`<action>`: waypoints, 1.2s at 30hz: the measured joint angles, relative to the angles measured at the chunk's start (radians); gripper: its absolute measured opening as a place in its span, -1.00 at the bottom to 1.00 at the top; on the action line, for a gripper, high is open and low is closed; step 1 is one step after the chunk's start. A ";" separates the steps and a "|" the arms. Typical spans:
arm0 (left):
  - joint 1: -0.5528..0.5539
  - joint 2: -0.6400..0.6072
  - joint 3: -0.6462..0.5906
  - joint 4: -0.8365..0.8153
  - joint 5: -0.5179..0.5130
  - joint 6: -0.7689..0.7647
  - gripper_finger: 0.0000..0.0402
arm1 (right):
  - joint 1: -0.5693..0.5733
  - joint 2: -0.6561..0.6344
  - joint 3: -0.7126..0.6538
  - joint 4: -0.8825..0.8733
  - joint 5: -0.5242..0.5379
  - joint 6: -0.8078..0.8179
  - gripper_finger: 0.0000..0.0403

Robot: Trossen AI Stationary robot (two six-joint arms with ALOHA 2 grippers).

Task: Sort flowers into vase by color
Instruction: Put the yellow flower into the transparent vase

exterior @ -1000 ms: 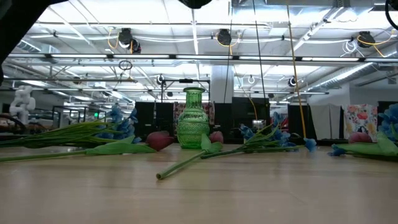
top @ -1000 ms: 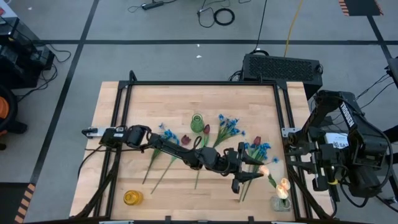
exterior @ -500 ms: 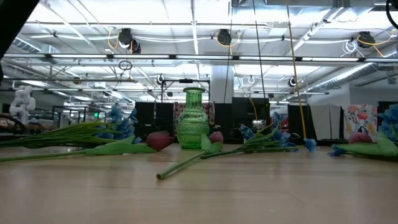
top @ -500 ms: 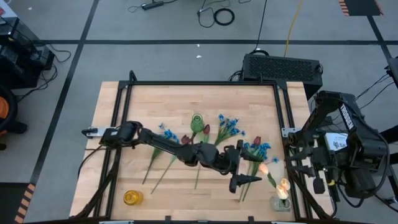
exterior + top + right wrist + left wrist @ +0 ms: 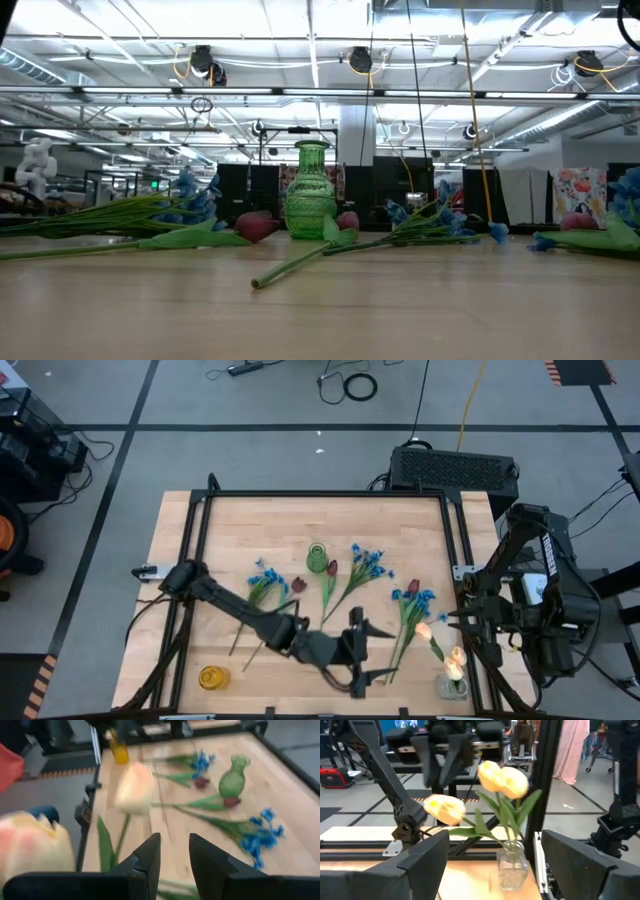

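My left gripper [image 5: 385, 653] is open near the table's near edge, pointing toward the clear vase [image 5: 452, 685] at the near right corner, and touches nothing. That vase [image 5: 512, 865] holds cream-yellow tulips [image 5: 502, 777]; one [image 5: 445, 807] leans far out sideways. My right gripper [image 5: 468, 623] moves above the table's right side, its fingers a narrow gap apart [image 5: 172, 845]. The green vase [image 5: 317, 557] stands mid-table. Blue flowers [image 5: 368, 565] and dark red tulips [image 5: 413, 588] lie flat on the wood around it.
An amber vase [image 5: 213, 678] stands at the near left corner. More blue flowers [image 5: 268, 578] and a red tulip [image 5: 297, 586] lie left of the green vase [image 5: 310, 190]. A black frame [image 5: 320, 493] borders the table. Bare wood shows along the far half.
My left arm has swung toward the table's near edge and left, drawing its open gripper back from the clear vase and the flowers at the right. The flowers and vases lie as before.
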 joint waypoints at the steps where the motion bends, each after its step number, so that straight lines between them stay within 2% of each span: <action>1: -0.008 0.001 0.000 0.000 -0.015 0.002 0.60 | -0.004 -0.008 -0.008 0.000 -0.021 -0.002 -0.52; 6: -0.030 -0.002 0.000 -0.032 -0.044 -0.023 0.60 | -0.002 -0.045 -0.080 0.026 -0.068 0.011 -0.46; 10: -0.059 -0.002 0.000 -0.098 -0.045 -0.050 0.60 | 0.016 -0.076 -0.159 0.174 -0.081 -0.044 -0.38; 14: -0.071 -0.002 0.000 -0.086 -0.049 -0.048 0.60 | 0.015 -0.092 -0.231 0.319 -0.086 -0.133 -0.29; 19: -0.071 -0.002 0.000 -0.089 -0.050 -0.050 0.60 | 0.015 -0.094 -0.290 0.407 -0.080 -0.173 -0.22; 28: -0.070 -0.002 0.000 -0.089 -0.050 -0.054 0.60 | 0.014 -0.094 -0.306 0.554 -0.073 -0.267 -0.20; 36: -0.065 -0.002 0.000 -0.089 -0.050 -0.055 0.60 | -0.014 -0.094 -0.306 0.601 -0.026 -0.283 -0.20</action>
